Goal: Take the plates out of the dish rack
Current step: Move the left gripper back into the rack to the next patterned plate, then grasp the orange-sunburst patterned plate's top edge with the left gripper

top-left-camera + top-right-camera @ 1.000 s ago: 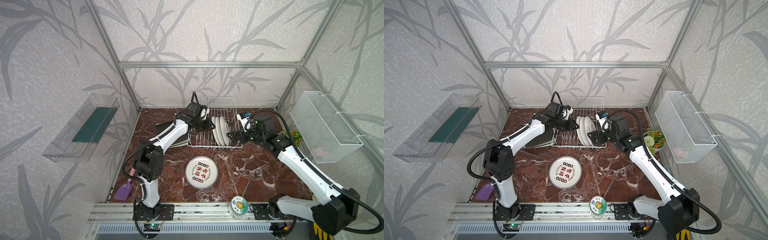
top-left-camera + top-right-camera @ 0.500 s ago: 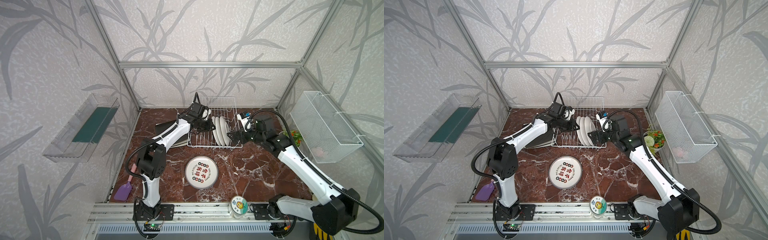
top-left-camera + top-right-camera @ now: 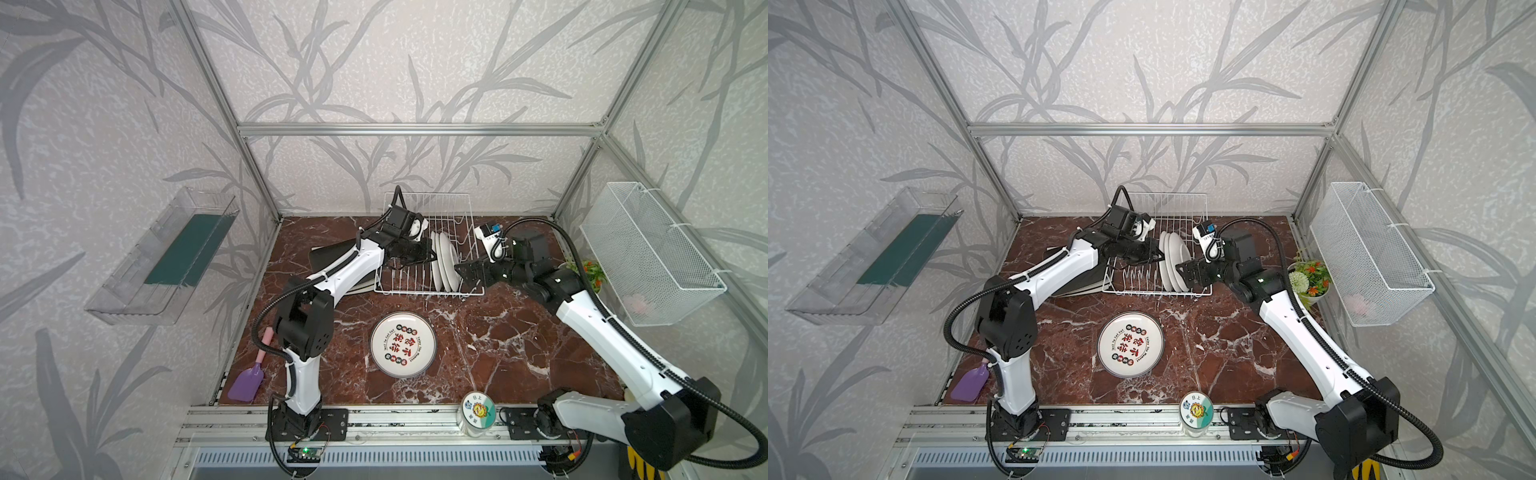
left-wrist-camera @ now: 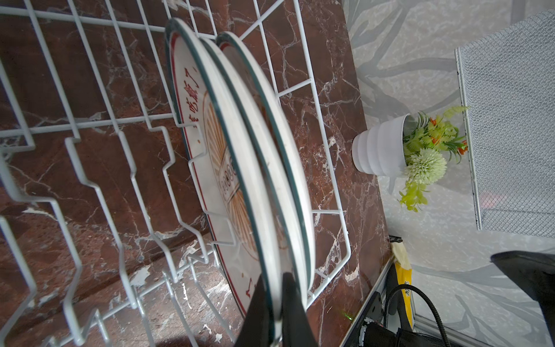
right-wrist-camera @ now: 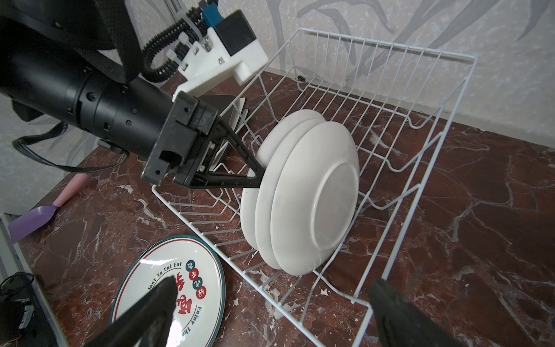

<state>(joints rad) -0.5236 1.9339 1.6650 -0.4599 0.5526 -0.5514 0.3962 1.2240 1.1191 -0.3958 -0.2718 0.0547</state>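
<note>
The white wire dish rack (image 3: 405, 276) stands at the back of the bench (image 3: 519, 353). It holds three round plates (image 3: 444, 262) on edge, packed together toward its right end. A fourth round plate (image 3: 403, 344) lies face up on the bench in front of the rack. A stack of square plates (image 3: 326, 255), black on top, sits just left of the rack, partly hidden by the left arm.

On the right wall, the mesh basket (image 3: 648, 249) has something pale pink in it, too blurred to name. The clear wall tray (image 3: 162, 257) on the left holds a flat dark green piece (image 3: 187, 245).

The left wrist view adds what the top views miss. The left end effector (image 4: 274, 288) is pinched narrow on the green rim of the racked plate nearest it. That view also shows the plates' orange sunburst faces.

The right wrist view sees only the plates' plain white backs. There the right end effector (image 5: 272, 282) is spread wide and holds nothing, just off the rack's front right corner.
</note>
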